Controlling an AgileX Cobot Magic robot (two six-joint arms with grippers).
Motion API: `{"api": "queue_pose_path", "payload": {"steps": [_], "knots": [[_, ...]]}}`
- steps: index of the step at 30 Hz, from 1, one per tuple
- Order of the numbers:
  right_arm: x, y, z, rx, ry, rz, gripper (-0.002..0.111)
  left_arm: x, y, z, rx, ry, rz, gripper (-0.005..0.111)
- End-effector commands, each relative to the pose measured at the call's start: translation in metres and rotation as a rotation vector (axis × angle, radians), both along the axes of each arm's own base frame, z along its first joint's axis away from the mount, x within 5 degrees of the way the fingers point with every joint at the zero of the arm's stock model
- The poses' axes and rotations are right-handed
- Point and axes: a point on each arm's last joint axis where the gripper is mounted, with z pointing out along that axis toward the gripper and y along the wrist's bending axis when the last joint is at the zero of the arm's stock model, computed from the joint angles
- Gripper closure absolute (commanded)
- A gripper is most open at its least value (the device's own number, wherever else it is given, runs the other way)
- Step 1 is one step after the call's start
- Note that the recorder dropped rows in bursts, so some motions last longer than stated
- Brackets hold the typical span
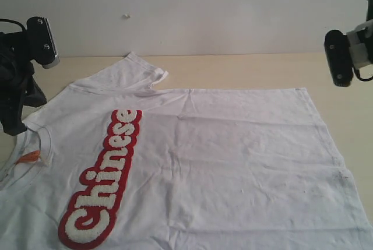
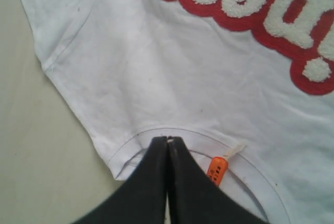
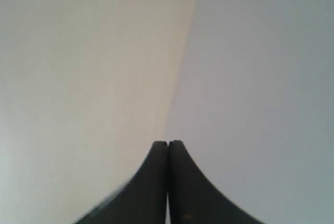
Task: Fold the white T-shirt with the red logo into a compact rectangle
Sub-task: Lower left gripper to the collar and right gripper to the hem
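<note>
White cotton covers most of the surface (image 1: 245,66): the white T-shirt (image 1: 221,162) is laid flat, chest up, and is cut off at the near edge of the exterior view. Across the chest the red logo (image 1: 102,180) is spread, and "Chinese" can be read in fuzzy white letters. An orange neck tag (image 2: 217,169) is seen inside the collar (image 2: 130,145), toward the surface's left edge; its dark print is too small to be read. The left pincer (image 2: 167,139) is held fully closed over the collar rim with nothing gripped; contact with the cloth cannot be judged. One sleeve (image 1: 137,69) is spread toward the far edge. The right pincer (image 3: 168,142) is likewise closed and empty, with only surface and wall (image 3: 261,78) behind it.
</note>
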Motion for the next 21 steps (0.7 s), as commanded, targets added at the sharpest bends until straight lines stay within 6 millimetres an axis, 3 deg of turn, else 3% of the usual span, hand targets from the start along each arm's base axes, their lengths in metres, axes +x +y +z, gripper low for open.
{"api": "queue_pose_path", "payload": {"steps": [1,5,10,15,21], "knots": [[0.004,0.013,0.001,0.123,0.211,-0.072,0.108,0.001,-0.004,0.002,-0.015,-0.015,-0.006,0.107],[0.010,0.019,0.009,0.303,0.277,-0.220,0.108,0.002,-0.005,-0.006,-0.003,0.014,-0.037,0.107],[0.014,0.032,0.011,0.481,0.377,-0.272,0.108,0.006,-0.006,-0.028,0.032,0.094,-0.085,0.107],[0.014,0.047,-0.009,0.652,0.505,-0.282,0.108,0.010,-0.006,-0.045,0.050,0.147,-0.107,0.107],[0.009,0.057,-0.027,0.747,0.674,-0.343,0.108,0.009,-0.006,-0.050,0.059,0.171,-0.122,0.107]]}}
